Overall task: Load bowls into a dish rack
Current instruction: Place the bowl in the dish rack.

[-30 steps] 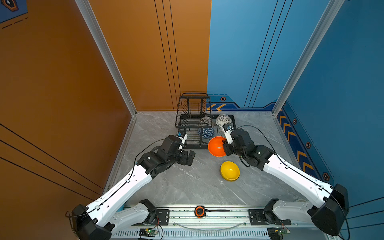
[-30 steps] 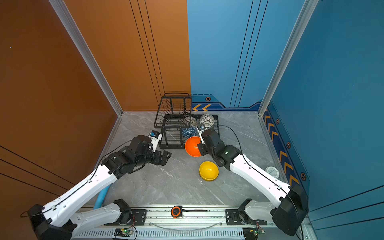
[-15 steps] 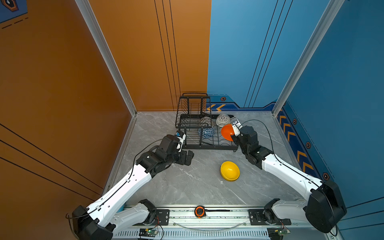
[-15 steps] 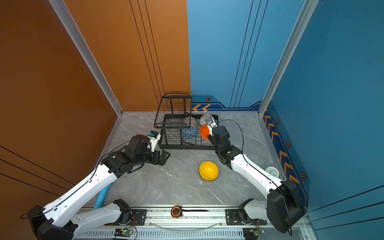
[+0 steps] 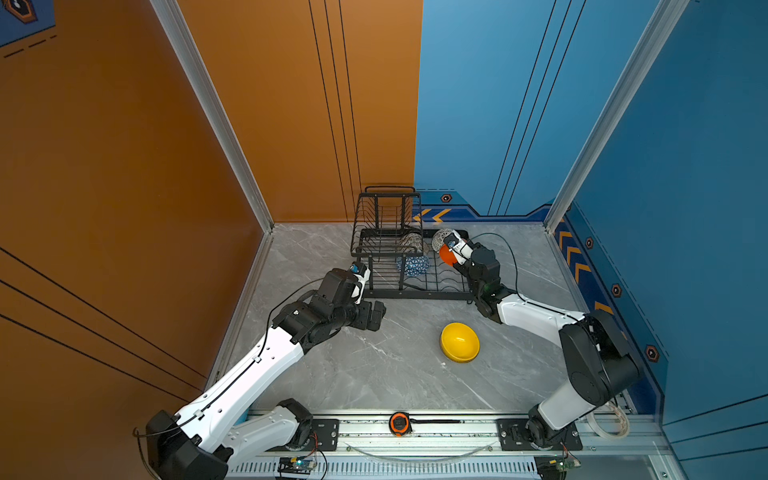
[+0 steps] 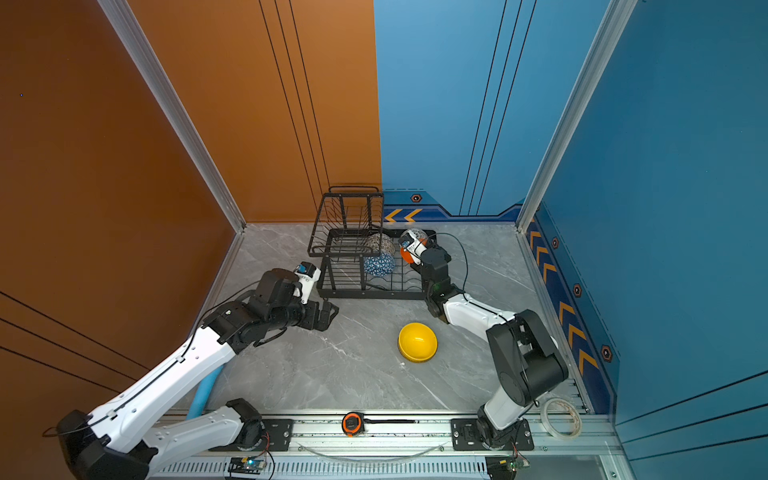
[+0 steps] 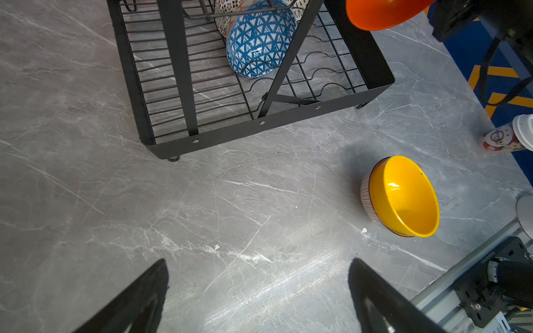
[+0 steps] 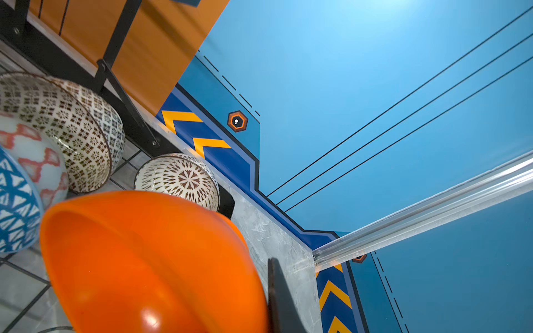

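Above dish rack [image 5: 419,294]; right pincer [image 5: 452,256] tight on orange bowl [image 8: 150,259]

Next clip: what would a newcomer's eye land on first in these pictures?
The bright orange bowl stands out first, gripped at a tilt by the right end effector over the right end of the black dish rack. Next comes the yellow bowl, stacked in a patterned bowl on the grey table in front of the rack. The left end effector hangs open near the rack's near left corner, holding nothing.
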